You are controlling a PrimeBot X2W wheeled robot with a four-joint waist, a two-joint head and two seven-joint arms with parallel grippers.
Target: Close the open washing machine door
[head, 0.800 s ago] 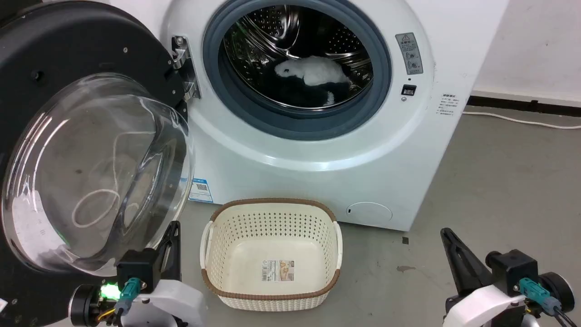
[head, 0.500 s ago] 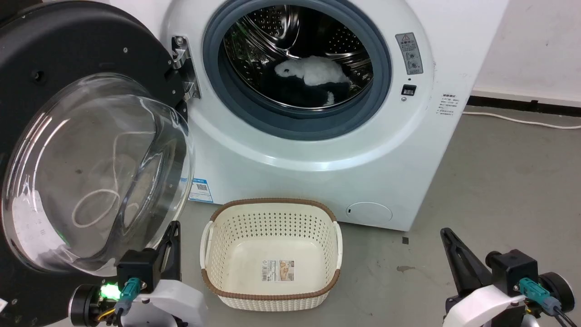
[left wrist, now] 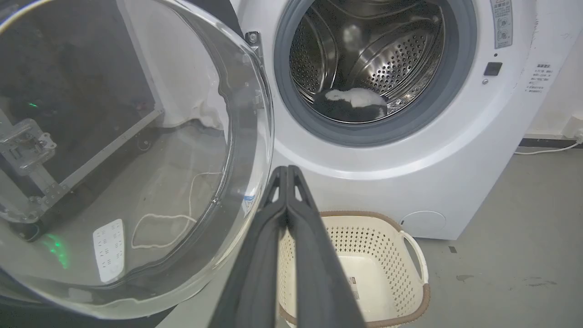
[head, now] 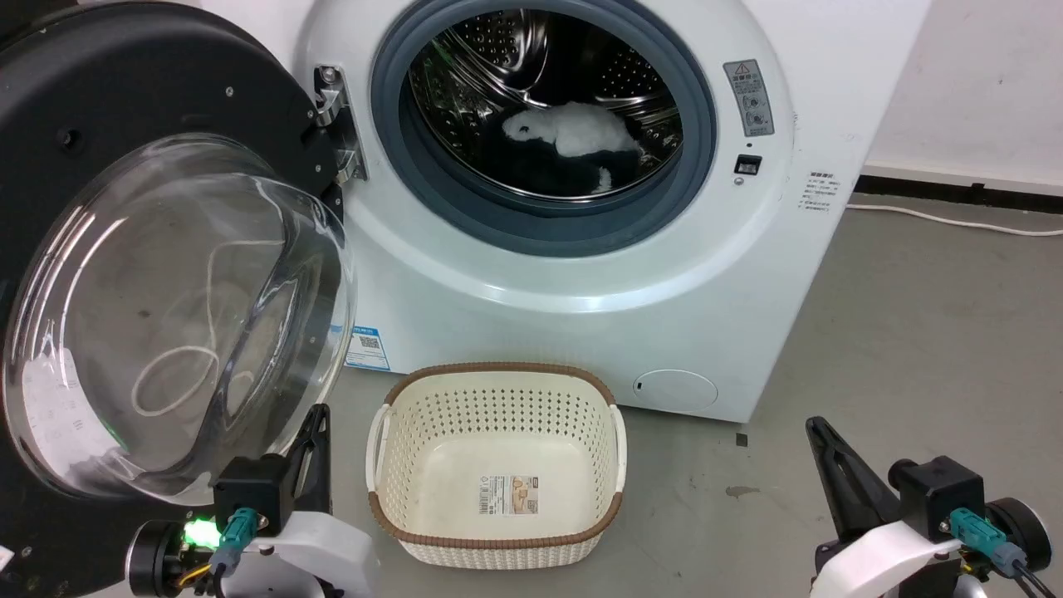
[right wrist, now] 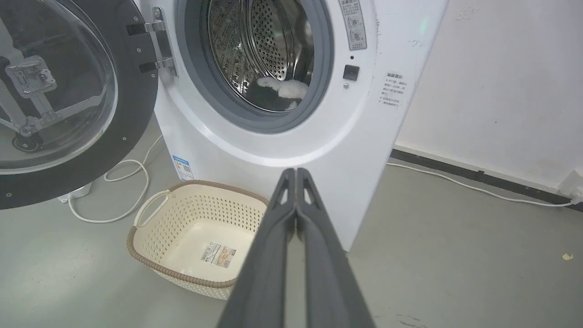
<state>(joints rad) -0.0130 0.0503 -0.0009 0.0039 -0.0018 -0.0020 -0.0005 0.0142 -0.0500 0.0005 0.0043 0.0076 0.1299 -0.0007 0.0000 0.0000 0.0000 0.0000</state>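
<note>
Wide-open washing machine door (head: 124, 83) at left; basket (head: 498, 370) on floor (head: 913, 332) beside its lower edge. Both clenched, empty: left gripper (left wrist: 288, 169) near door's glass rim, right gripper (right wrist: 296, 171) over open floor.

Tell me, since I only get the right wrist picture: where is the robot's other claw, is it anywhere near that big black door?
Observer: Yes. The left wrist view shows the left gripper shut, tips beside the glass bowl of the washing machine door.
Operator: Is it touching the glass?
Observer: Can't tell. In the head view it sits just below the bowl's lower right edge.
Operator: Anything else on that arm?
Observer: A green light glows on its wrist.
</note>
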